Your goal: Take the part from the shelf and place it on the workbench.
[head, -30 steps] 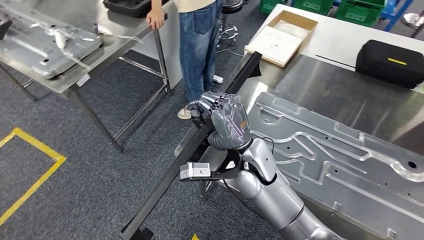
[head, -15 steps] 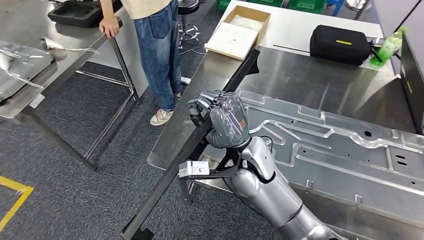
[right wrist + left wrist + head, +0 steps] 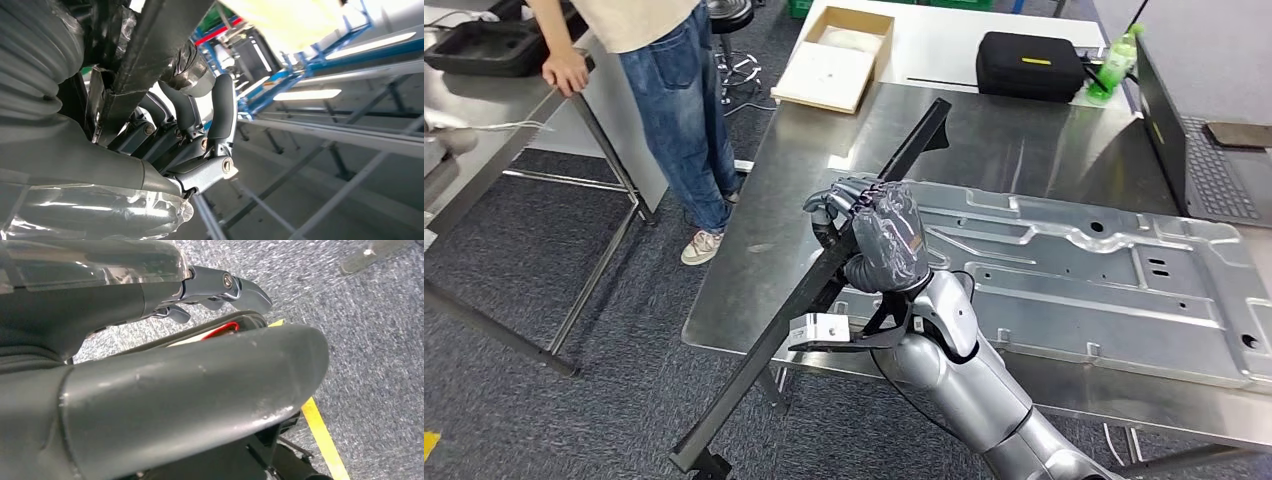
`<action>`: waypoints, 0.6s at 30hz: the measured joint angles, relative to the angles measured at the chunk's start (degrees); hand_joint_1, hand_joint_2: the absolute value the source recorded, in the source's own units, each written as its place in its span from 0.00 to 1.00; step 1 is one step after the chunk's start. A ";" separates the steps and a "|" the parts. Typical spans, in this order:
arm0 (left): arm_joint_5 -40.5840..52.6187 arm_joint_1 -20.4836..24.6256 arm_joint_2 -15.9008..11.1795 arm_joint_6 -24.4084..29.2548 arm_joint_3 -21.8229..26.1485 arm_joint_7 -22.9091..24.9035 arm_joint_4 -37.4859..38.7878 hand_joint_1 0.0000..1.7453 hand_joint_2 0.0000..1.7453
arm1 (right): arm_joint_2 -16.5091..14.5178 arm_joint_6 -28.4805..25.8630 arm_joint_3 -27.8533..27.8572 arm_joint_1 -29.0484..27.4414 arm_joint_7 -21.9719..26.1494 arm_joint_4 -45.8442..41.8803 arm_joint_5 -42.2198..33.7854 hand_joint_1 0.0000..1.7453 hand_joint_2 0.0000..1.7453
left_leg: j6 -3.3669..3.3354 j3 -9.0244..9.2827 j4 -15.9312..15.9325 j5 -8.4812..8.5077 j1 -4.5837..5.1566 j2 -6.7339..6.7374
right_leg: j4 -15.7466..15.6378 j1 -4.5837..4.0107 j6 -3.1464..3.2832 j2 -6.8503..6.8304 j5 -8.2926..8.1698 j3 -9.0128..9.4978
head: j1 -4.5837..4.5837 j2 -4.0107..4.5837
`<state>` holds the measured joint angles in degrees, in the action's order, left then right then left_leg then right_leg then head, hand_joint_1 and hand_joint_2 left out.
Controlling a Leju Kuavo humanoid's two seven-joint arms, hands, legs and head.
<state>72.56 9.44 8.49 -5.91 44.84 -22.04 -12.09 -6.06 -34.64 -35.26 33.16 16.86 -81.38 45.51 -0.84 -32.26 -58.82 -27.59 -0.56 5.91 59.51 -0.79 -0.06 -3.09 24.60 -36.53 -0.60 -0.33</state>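
The steel tabletop point(image 3: 984, 150) carries a large stamped metal panel point(image 3: 1104, 275), flat on its near half. A long black part point(image 3: 824, 280) slants over the tabletop's near edge, its upper end above the surface, its lower end out over the carpet. The right hand point(image 3: 874, 235) grips the part mid-length, fingers point(image 3: 187, 112) wrapped round it. The left hand point(image 3: 150, 390) hangs over the floor; it is open.

I count one long black part point(image 3: 824, 275), one big stamped metal panel point(image 3: 1104, 280) on the surface point(image 3: 754, 290), one black case point(image 3: 1032, 64), one green bottle point(image 3: 1116, 62) and one open cardboard box point(image 3: 834, 60). There's also one laptop point(image 3: 1204, 160), one black tray point(image 3: 474, 45), one stool point(image 3: 729, 15) and one person point(image 3: 664, 90). Two robot hands from what I can see, one on the right point(image 3: 869, 235) and one on the left point(image 3: 220, 287).
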 joint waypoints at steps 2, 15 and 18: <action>0.00 0.11 0.02 0.00 -0.03 0.01 0.00 0.00 0.00 | 0.02 -0.05 0.12 0.04 -0.01 0.02 -0.01 1.00 1.00 | 0.66 0.28 -0.16 -0.53 -0.11 0.25 | -0.50 0.15 0.60 1.34 -0.20 0.19 | 0.01 0.00; -0.02 -0.01 -0.03 0.02 -0.05 0.07 0.00 0.00 0.00 | -0.06 -0.08 0.32 0.21 -0.10 1.18 -0.34 1.00 1.00 | 0.86 -1.62 -1.45 0.34 -0.69 -9.74 | 0.75 1.03 0.28 10.45 -0.11 -0.45 | 0.07 0.00; 0.01 0.38 0.01 0.11 -0.10 0.09 0.00 0.00 0.00 | -0.01 -0.19 0.65 0.21 -0.09 1.32 -0.43 1.00 1.00 | -0.22 -1.26 -0.57 0.89 -0.65 -8.07 | 1.33 1.17 -0.70 10.08 0.14 -1.10 | 0.02 0.00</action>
<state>72.57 9.82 8.50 -5.80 44.74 -21.95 -12.09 -6.07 -34.83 -34.61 33.37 16.77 -80.07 45.08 -1.06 -33.53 -59.39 -26.71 -1.21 -2.16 60.84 0.39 -0.76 6.99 24.74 -37.63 -0.57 -0.33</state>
